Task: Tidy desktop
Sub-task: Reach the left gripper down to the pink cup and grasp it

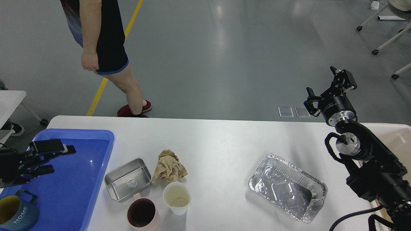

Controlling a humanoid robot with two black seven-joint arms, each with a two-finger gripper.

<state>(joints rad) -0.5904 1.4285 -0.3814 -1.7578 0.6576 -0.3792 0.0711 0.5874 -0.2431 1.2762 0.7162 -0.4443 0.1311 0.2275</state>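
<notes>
The white desktop (224,141) spans the view. On it lie a steel tray (128,179), a crumpled brown paper (169,166), a pink mug (142,214), a white paper cup (176,197) and a foil tray (287,187). My left gripper (59,158) hovers open and empty over the blue tub (69,183), well left of the steel tray. My right gripper (328,86) is raised beyond the desktop's far right edge, open and holding nothing.
A blue mug (14,215) marked HOME sits in the tub's near left corner. A beige bin (396,138) stands at the right behind my right arm. A person (102,48) in black shorts walks past the far side of the desktop.
</notes>
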